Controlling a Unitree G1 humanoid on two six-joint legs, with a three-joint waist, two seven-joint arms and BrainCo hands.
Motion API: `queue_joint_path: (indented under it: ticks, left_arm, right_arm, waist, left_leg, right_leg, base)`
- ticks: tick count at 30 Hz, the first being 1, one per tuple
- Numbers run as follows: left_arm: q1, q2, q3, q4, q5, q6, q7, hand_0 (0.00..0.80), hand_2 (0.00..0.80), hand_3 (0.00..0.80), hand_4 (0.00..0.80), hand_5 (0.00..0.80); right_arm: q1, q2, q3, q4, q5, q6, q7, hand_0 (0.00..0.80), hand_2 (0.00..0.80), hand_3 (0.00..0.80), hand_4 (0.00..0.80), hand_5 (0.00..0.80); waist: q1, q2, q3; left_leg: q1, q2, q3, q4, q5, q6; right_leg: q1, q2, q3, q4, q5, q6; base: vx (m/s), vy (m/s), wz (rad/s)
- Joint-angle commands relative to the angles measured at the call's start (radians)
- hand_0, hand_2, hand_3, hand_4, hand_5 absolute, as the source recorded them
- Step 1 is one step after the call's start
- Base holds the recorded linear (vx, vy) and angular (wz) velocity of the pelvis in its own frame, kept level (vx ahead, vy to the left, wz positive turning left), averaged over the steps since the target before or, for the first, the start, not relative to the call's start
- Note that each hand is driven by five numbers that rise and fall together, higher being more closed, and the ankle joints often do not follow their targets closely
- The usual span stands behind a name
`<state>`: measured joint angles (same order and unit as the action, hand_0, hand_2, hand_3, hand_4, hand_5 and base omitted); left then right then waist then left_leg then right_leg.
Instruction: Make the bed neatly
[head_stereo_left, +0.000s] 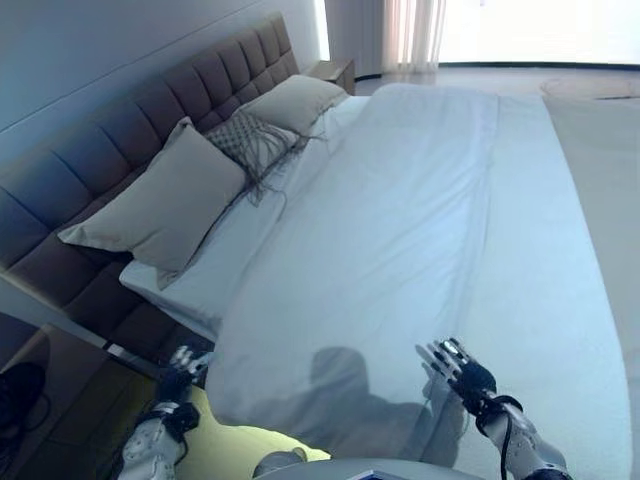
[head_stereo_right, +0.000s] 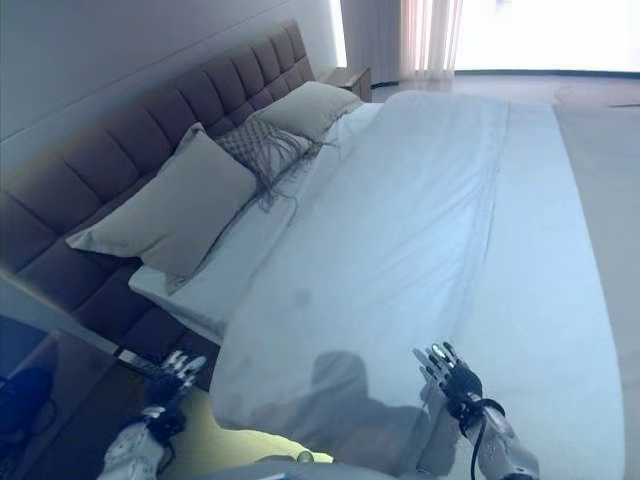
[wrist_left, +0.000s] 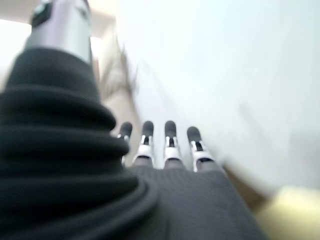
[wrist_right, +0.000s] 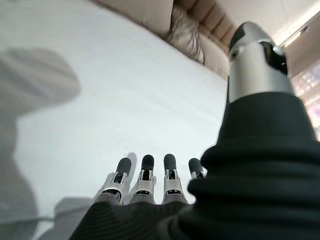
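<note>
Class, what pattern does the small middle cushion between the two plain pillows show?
The middle cushion has a dark-and-light woven criss-cross pattern with stringy fringe, clearest in the left eye view.

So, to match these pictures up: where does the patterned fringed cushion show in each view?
Left eye: patterned fringed cushion, upper left, between two plain pillows.
Right eye: same spot.
Left wrist: too blurred to tell.
Right wrist: upper middle, beyond the duvet.
Shared landmark: the padded headboard.
</note>
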<state>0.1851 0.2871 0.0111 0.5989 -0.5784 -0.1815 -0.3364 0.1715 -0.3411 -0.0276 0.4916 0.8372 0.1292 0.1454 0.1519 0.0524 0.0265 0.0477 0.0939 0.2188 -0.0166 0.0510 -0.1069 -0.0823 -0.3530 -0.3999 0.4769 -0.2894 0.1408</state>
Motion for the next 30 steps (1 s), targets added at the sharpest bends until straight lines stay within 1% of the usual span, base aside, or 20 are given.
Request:
queue_joint_path:
  ticks: [1,6,8,10,11,13,14,15,16,18,21,22,24,26,27,30]
  left_arm:
    - [-0.073,0.079,0.016,-0.131,-0.070,0.003,-0.031,0.000,0.000,0.000,0.000,0.000]
    - [-0.121,0.088,-0.022,-0.125,-0.122,0.020,0.030,0.000,0.000,0.000,0.000,0.000]
    - [-0.139,0.093,-0.022,-0.123,-0.125,0.023,0.051,0.000,0.000,0.000,0.000,0.000]
    - [-0.147,0.093,-0.028,-0.120,-0.142,0.026,0.059,0.000,0.000,0.000,0.000,0.000]
    - [-0.146,0.090,-0.025,-0.116,-0.154,0.025,0.055,0.000,0.000,0.000,0.000,0.000]
    - [-0.147,0.088,-0.021,-0.110,-0.197,0.028,0.051,0.000,0.000,0.000,0.000,0.000]
    - [-0.150,0.083,-0.014,-0.109,-0.240,0.039,0.043,0.000,0.000,0.000,0.000,0.000]
    - [-0.158,0.074,-0.009,-0.104,-0.269,0.046,0.030,0.000,0.000,0.000,0.000,0.000]
    - [-0.159,0.068,-0.006,-0.103,-0.270,0.045,0.022,0.000,0.000,0.000,0.000,0.000]
    - [-0.160,0.052,-0.001,-0.112,-0.267,0.046,0.009,0.000,0.000,0.000,0.000,0.000]
    - [-0.143,0.041,0.001,-0.134,-0.255,0.042,-0.006,0.000,0.000,0.000,0.000,0.000]
    - [-0.140,0.040,0.000,-0.139,-0.248,0.041,-0.004,0.000,0.000,0.000,0.000,0.000]
    - [-0.129,0.044,-0.015,-0.156,-0.194,0.019,0.012,0.000,0.000,0.000,0.000,0.000]
    - [-0.143,0.052,-0.030,-0.161,-0.182,0.011,0.040,0.000,0.000,0.000,0.000,0.000]
    - [-0.153,0.054,-0.034,-0.160,-0.185,0.013,0.058,0.000,0.000,0.000,0.000,0.000]
    - [-0.155,0.049,-0.022,-0.158,-0.169,0.004,0.091,0.000,0.000,0.000,0.000,0.000]
  right_arm:
    - [-0.073,0.077,-0.040,-0.051,0.064,-0.066,-0.019,0.000,0.000,0.000,0.000,0.000]
    - [-0.079,0.111,-0.019,-0.073,0.100,-0.087,-0.032,0.000,0.000,0.000,0.000,0.000]
    - [-0.078,0.118,-0.015,-0.064,0.110,-0.097,-0.040,0.000,0.000,0.000,0.000,0.000]
    - [-0.069,0.116,-0.011,-0.057,0.120,-0.109,-0.039,0.000,0.000,0.000,0.000,0.000]
    - [-0.065,0.115,-0.004,-0.052,0.121,-0.119,-0.037,0.000,0.000,0.000,0.000,0.000]
    - [-0.063,0.112,0.003,-0.042,0.095,-0.139,-0.040,0.000,0.000,0.000,0.000,0.000]
    - [-0.069,0.108,0.006,-0.026,0.064,-0.156,-0.064,0.000,0.000,0.000,0.000,0.000]
    - [-0.080,0.098,0.008,-0.002,0.033,-0.169,-0.106,0.000,0.000,0.000,0.000,0.000]
    - [-0.085,0.091,0.008,0.008,0.029,-0.169,-0.116,0.000,0.000,0.000,0.000,0.000]
    - [-0.097,0.080,0.005,0.052,0.064,-0.175,-0.079,0.000,0.000,0.000,0.000,0.000]
    - [-0.089,0.089,0.001,0.059,0.063,-0.208,-0.039,0.000,0.000,0.000,0.000,0.000]
    - [-0.088,0.092,0.003,0.057,0.065,-0.214,-0.037,0.000,0.000,0.000,0.000,0.000]
    - [-0.085,0.101,0.007,0.041,0.057,-0.258,-0.048,0.000,0.000,0.000,0.000,0.000]
    - [-0.092,0.099,0.013,0.037,0.048,-0.294,-0.071,0.000,0.000,0.000,0.000,0.000]
    - [-0.097,0.098,0.014,0.035,0.041,-0.305,-0.088,0.000,0.000,0.000,0.000,0.000]
    - [-0.100,0.097,0.013,0.037,0.027,-0.301,-0.105,0.000,0.000,0.000,0.000,0.000]
  waist:
    - [0.018,-0.097,0.072]
    - [-0.008,-0.101,0.066]
    - [-0.018,-0.097,0.059]
    - [-0.024,-0.096,0.054]
    - [-0.020,-0.100,0.053]
    - [-0.019,-0.106,0.046]
    - [-0.017,-0.110,0.043]
    - [-0.015,-0.113,0.040]
    - [-0.015,-0.112,0.038]
    - [-0.010,-0.113,0.027]
    - [-0.005,-0.120,0.009]
    - [-0.005,-0.120,0.007]
    - [-0.008,-0.121,-0.001]
    - [-0.011,-0.119,-0.001]
    - [-0.012,-0.119,-0.002]
    - [-0.017,-0.115,-0.002]
  left_leg:
    - [-0.017,0.002,-0.033,0.158,-0.101,0.054]
    - [-0.005,-0.044,-0.016,0.143,-0.115,0.095]
    - [-0.005,-0.052,-0.011,0.143,-0.118,0.110]
    - [-0.016,-0.060,-0.023,0.155,-0.119,0.123]
    - [-0.020,-0.063,-0.030,0.159,-0.117,0.126]
    - [-0.018,-0.067,-0.035,0.148,-0.113,0.127]
    - [-0.012,-0.066,-0.031,0.138,-0.109,0.125]
    - [-0.007,-0.059,-0.031,0.127,-0.101,0.118]
    - [-0.004,-0.055,-0.031,0.122,-0.097,0.114]
    - [0.007,-0.034,-0.019,0.093,-0.079,0.096]
    - [0.020,-0.010,0.007,0.052,-0.057,0.075]
    - [0.024,-0.006,0.012,0.042,-0.052,0.071]
    - [0.031,0.012,0.037,0.003,-0.029,0.057]
    - [0.022,0.019,0.046,-0.010,-0.015,0.048]
    - [0.016,0.020,0.046,-0.013,-0.013,0.046]
    - [0.018,0.017,0.049,-0.015,-0.014,0.047]
  right_leg:
    - [0.125,-0.093,0.010,-0.354,0.447,0.096]
    - [0.082,-0.104,0.064,-0.334,0.505,0.107]
    - [0.057,-0.088,0.085,-0.274,0.492,0.100]
    - [0.048,-0.059,0.101,-0.235,0.468,0.087]
    - [0.057,-0.044,0.092,-0.247,0.463,0.079]
    - [0.056,-0.029,0.088,-0.266,0.483,0.073]
    - [0.054,-0.022,0.079,-0.274,0.491,0.072]
    - [0.063,-0.003,0.075,-0.303,0.481,0.067]
    - [0.069,0.007,0.074,-0.317,0.474,0.064]
    - [0.107,0.051,0.058,-0.378,0.436,0.052]
    - [0.141,0.087,0.034,-0.438,0.412,0.045]
    - [0.146,0.092,0.031,-0.446,0.410,0.045]
    - [0.158,0.113,0.018,-0.467,0.399,0.043]
    - [0.157,0.125,0.008,-0.479,0.394,0.041]
    - [0.155,0.127,0.002,-0.485,0.394,0.042]
    - [0.153,0.123,0.001,-0.482,0.392,0.043]
  base:
    - [-0.015,-0.026,-0.30]
    - [-0.034,0.008,-0.32]
    - [-0.058,0.012,-0.06]
    - [-0.034,-0.052,-0.03]
    - [-0.025,-0.137,-0.03]
    - [-0.028,-0.163,-0.04]
    - [-0.035,-0.172,-0.10]
    - [-0.034,-0.155,-0.10]
    - [-0.040,-0.158,-0.12]
    - [-0.038,-0.144,-0.09]
    - [-0.019,-0.113,-0.08]
    - [-0.016,-0.076,-0.10]
    - [-0.054,-0.070,-0.10]
    - [-0.112,-0.036,-0.10]
    - [-0.108,-0.005,-0.06]
    - [-0.053,0.018,-0.02]
